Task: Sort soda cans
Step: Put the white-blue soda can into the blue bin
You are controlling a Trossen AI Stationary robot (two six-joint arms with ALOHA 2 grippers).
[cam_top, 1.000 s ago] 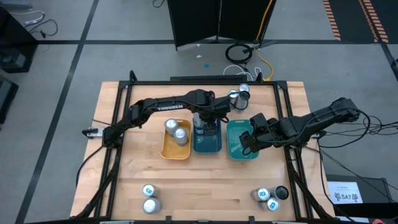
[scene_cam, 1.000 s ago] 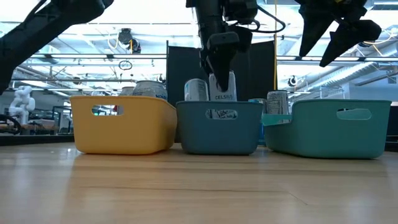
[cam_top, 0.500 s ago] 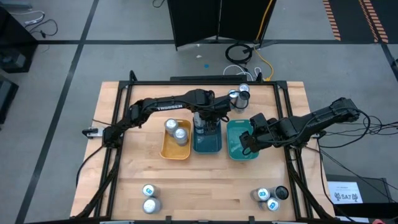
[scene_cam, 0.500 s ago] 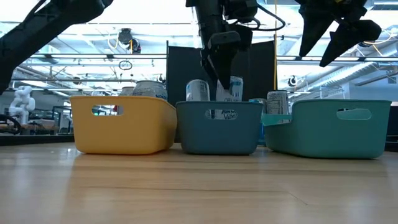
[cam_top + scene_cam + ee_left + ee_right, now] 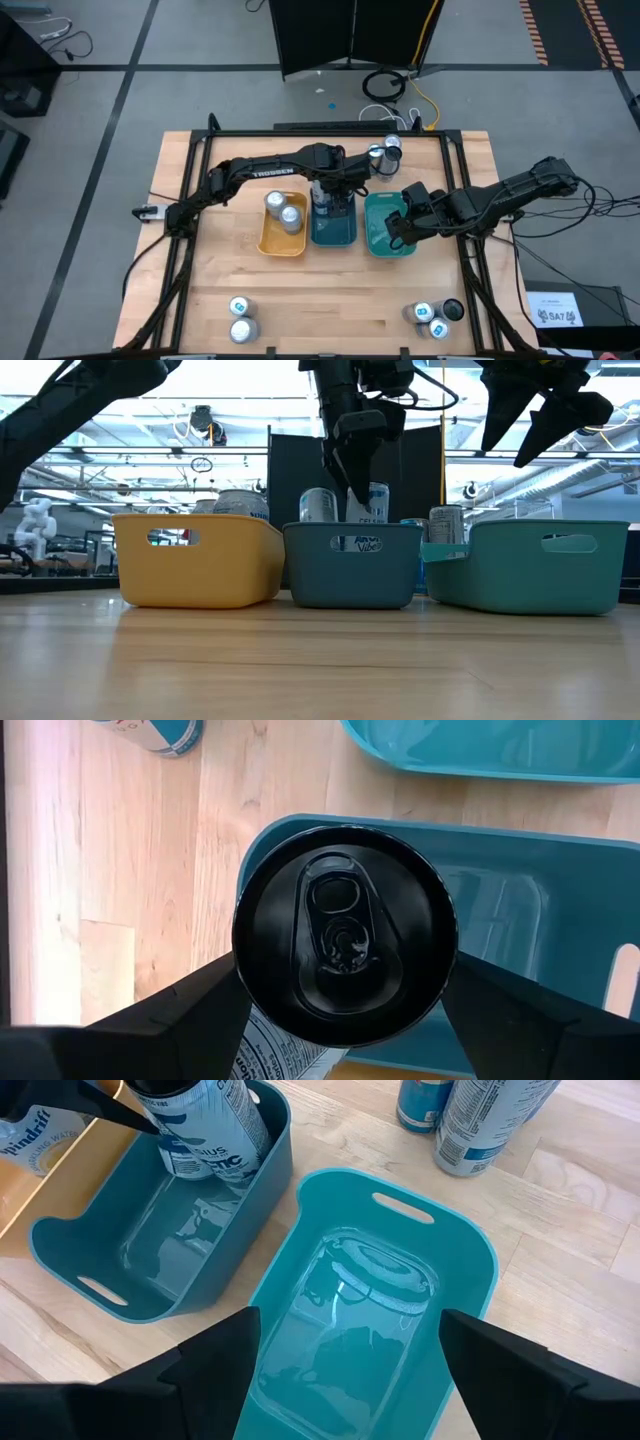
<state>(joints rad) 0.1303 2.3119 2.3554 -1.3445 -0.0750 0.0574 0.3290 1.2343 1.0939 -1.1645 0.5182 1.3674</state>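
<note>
My left gripper hangs open over the dark teal middle tray, pointing down. Its fingers stand on either side of the black top of a soda can. That can stands in the tray's far end beside a second can. Two silver cans stand in the yellow tray. My right gripper hovers open above the light teal tray, which holds nothing. My left gripper's fingers flank the top rim of the black-topped can from above. Whether they touch it I cannot tell. The can stands on the tray's floor, about upright.
Three cans stand on the table beyond the trays. Two more stand near the front left, and three near the front right. Bare wood lies between the trays and the front edge.
My left gripper has let go of the black-topped can. The can has dropped from just above the middle tray down into it, tipped briefly, and now stands lower beside the other can. Neither arm has shifted.
</note>
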